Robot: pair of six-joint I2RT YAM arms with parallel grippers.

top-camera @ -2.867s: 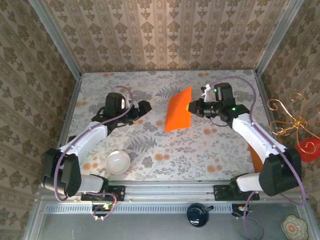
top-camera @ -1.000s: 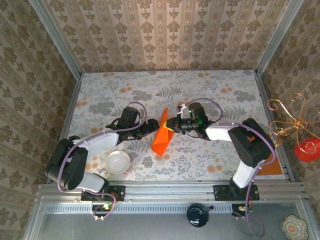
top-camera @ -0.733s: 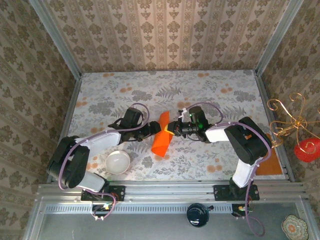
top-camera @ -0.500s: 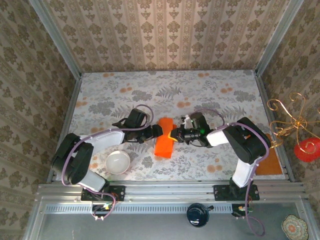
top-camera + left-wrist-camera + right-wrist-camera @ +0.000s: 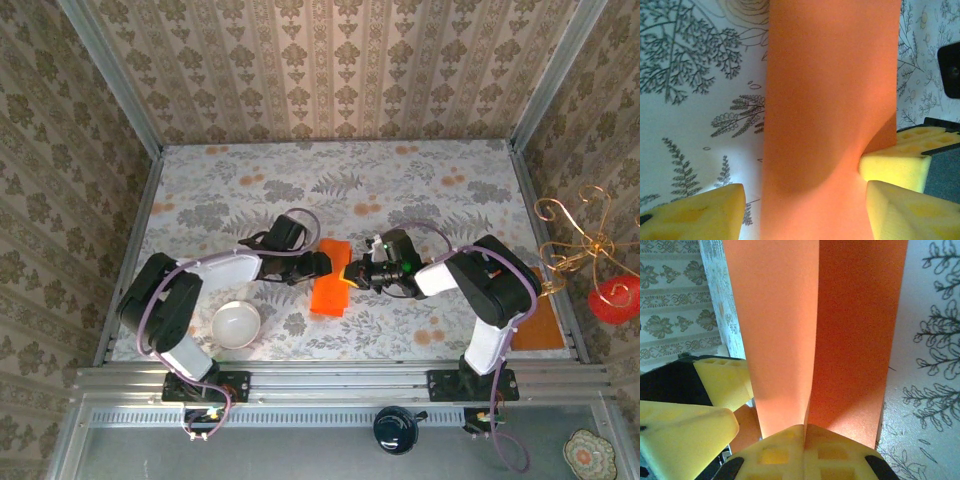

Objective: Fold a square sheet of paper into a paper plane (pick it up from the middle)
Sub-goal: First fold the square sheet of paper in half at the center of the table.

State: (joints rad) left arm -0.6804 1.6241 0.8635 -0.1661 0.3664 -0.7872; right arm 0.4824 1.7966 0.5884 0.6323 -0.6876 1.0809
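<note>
Up and to the right of the white bowl [image 5: 237, 324], seen from above, the square sheet of paper [image 5: 334, 283] now lies low and doubled over on the surface [image 5: 430, 180]. Nearly three seconds back it stood taller and much farther from the bowl. The left claw [image 5: 323, 266] has pushed in from the bowl's side, and the right claw [image 5: 352, 275] meets it from the side away from the bowl. Both sets of fingertips are too small here to read. Far to the right of the bowl, a duller orange rectangle [image 5: 532, 332] is partly covered by the right arm. The surface beyond the bowl toward the back wall lies open.

From the left wrist, the left claw [image 5: 805, 207] stands spread, one yellow pad [image 5: 695, 215] on each side of the sheet [image 5: 830, 100], with a slit of surface between the left pad and the paper. The sheet's top runs out of frame.

From the right wrist, the right claw [image 5: 805, 435] is pressed together, pinching the sheet [image 5: 840, 330] at its crease. Two pads [image 5: 722, 382] of the left claw sit just left of the paper, whose far edge is cut off.
</note>
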